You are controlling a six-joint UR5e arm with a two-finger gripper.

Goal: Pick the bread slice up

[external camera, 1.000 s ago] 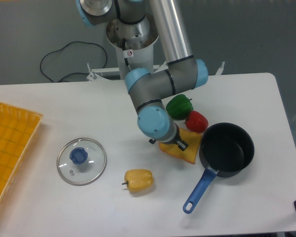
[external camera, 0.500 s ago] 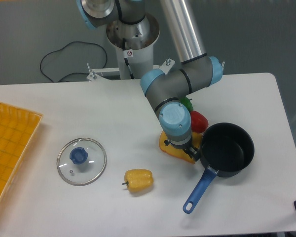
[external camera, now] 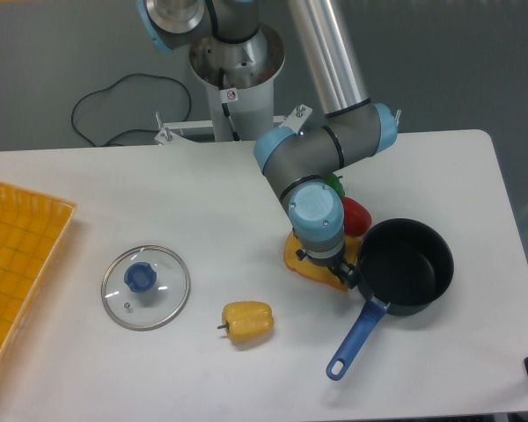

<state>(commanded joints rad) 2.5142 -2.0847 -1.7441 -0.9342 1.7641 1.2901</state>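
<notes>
Just one bread slice (external camera: 301, 264), three peppers (external camera: 247, 322)

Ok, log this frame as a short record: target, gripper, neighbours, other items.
target: bread slice, flat on the table, mostly hidden under the wrist
gripper: gripper down over the slice; jaws hidden, state unclear
neighbours: black pot right beside it; red pepper, green pepper behind
other: yellow pepper, glass lid, yellow tray

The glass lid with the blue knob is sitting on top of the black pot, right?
No. The camera view shows the glass lid lying flat on the table, far left of the black pot, which is uncovered.
</notes>
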